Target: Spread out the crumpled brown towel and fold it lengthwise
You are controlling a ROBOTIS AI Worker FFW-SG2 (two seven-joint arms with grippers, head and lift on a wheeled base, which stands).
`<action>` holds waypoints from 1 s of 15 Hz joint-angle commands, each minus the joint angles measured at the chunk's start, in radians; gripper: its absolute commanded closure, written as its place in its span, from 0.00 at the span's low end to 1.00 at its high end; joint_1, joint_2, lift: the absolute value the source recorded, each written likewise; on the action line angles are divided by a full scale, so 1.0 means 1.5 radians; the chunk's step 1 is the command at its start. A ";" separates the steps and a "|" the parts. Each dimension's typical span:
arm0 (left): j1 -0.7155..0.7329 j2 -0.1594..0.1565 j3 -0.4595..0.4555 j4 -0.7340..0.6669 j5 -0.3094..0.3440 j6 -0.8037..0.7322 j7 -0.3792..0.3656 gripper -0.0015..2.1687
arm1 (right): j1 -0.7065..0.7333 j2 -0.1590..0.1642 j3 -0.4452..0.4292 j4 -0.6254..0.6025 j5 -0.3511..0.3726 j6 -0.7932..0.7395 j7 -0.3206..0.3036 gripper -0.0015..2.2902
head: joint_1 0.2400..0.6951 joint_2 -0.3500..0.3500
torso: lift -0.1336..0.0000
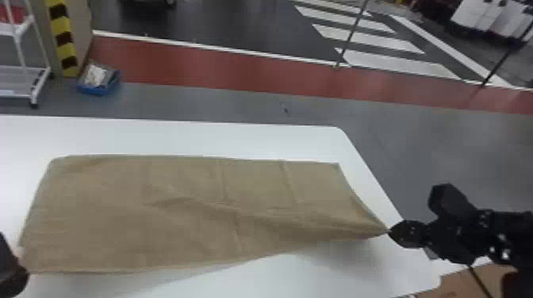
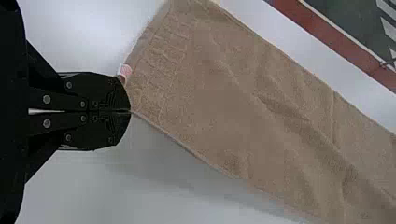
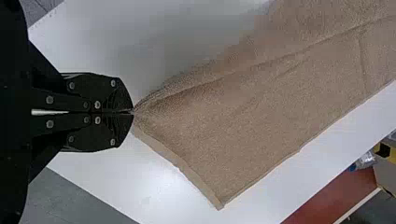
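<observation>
Left gripper (image 2: pixel 130 111): closed on the brown towel (image 2: pixel 224 98) at one near corner
Right gripper (image 3: pixel 133 112): pinching the other, bunched
Handling: light and limp, I judge; I'd lift by both corners

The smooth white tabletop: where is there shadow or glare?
Head view: soft grey shadow on the white tabletop beside the brown cloth towel, near its right end; left wrist view: shadow along one towel edge; right wrist view: bright glare by the hemmed end.

The towel (image 1: pixel 119 214) lies on the table (image 1: pixel 178 136) (a bin (image 1: pixel 93 90) behind, left).
</observation>
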 commanded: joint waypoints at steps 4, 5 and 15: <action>0.029 0.004 0.120 -0.077 0.028 0.000 -0.061 0.80 | 0.032 0.003 -0.044 -0.036 -0.032 -0.018 0.047 0.59 | 1.00 0.00 | 0.10; 0.027 0.005 0.130 -0.087 0.033 0.000 -0.065 0.80 | 0.030 0.003 -0.059 -0.036 -0.052 -0.018 0.048 0.59 | 1.00 0.00 | 0.10; -0.276 -0.039 -0.021 0.153 0.016 0.027 -0.076 0.80 | -0.217 -0.041 0.068 0.142 -0.038 0.109 0.046 0.59 | 1.00 0.00 | 0.10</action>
